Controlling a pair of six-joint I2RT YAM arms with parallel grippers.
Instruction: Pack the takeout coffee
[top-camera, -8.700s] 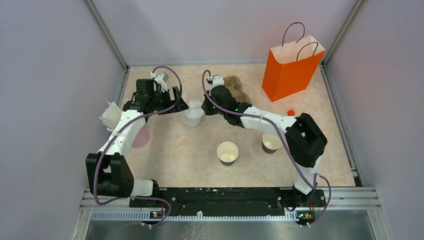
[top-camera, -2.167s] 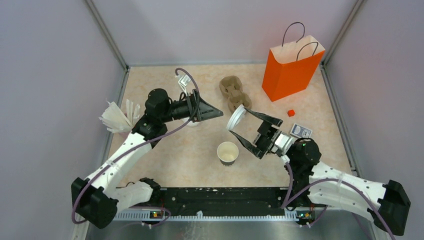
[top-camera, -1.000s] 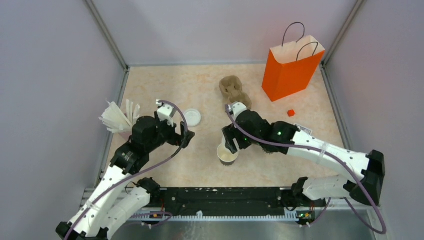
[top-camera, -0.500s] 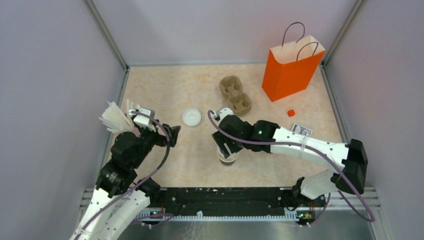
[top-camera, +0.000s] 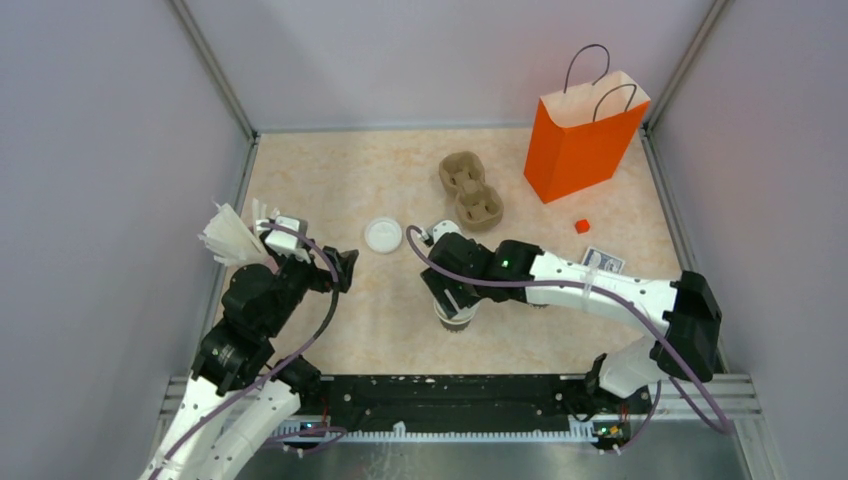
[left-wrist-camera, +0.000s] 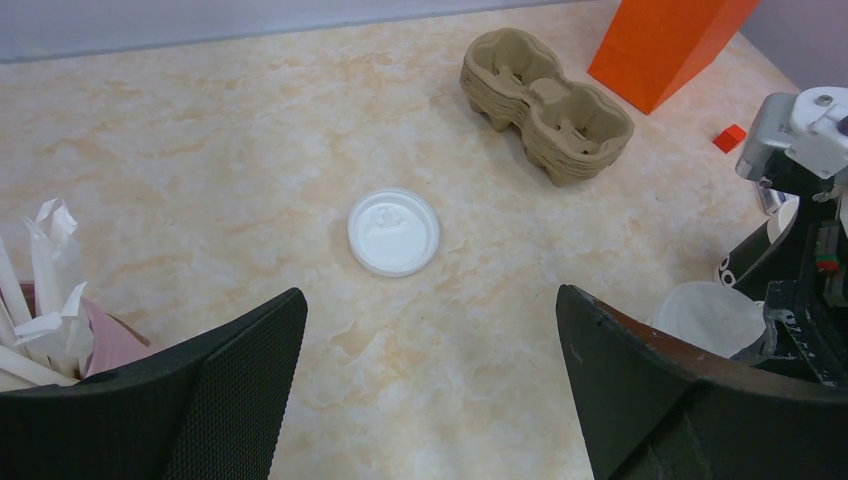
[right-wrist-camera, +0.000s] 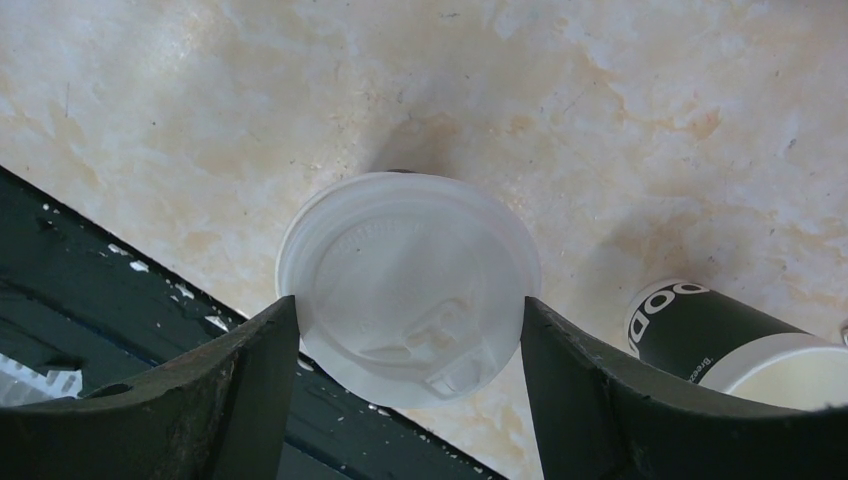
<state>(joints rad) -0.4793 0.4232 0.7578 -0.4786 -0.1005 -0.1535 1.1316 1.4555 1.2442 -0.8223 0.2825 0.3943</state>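
- The step in hand looked to be capping the drink. The right gripper held a white plastic lid flat between its jaws. They stood open only to the lid's width, with both inner faces touching its rim.
- The takeout coffee cup stood upright straight below those jaws, close to the near edge of the table. In the wrist view the lid hid it almost wholly. Whether the lid was already seated on the rim could not be told.
- The next move probably called for an even press straight down until the lid snapped on. After that the jaws would need to open before anything was carried to the packing.
- The right arm stretched from its base at the near right, low and leftward across the table. Its wrist was bent down over the cup.
- A second paper cup, open and with a dark band, stood just beside the right-hand jaw, apart from it.
- The left gripper hung above bare tabletop, well apart from the cup, with its jaws spread wide and nothing in them. The left arm was folded back toward its base.
- A pink holder of wrapped straws sat just outside the left gripper's left-hand jaw.
- A spare lid lay flat on the table ahead of the left jaws, in line with the gap between them.
- Farther off and to their right lay a brown pulp two-cup tray.
- Farthest stood an orange paper bag, upright.
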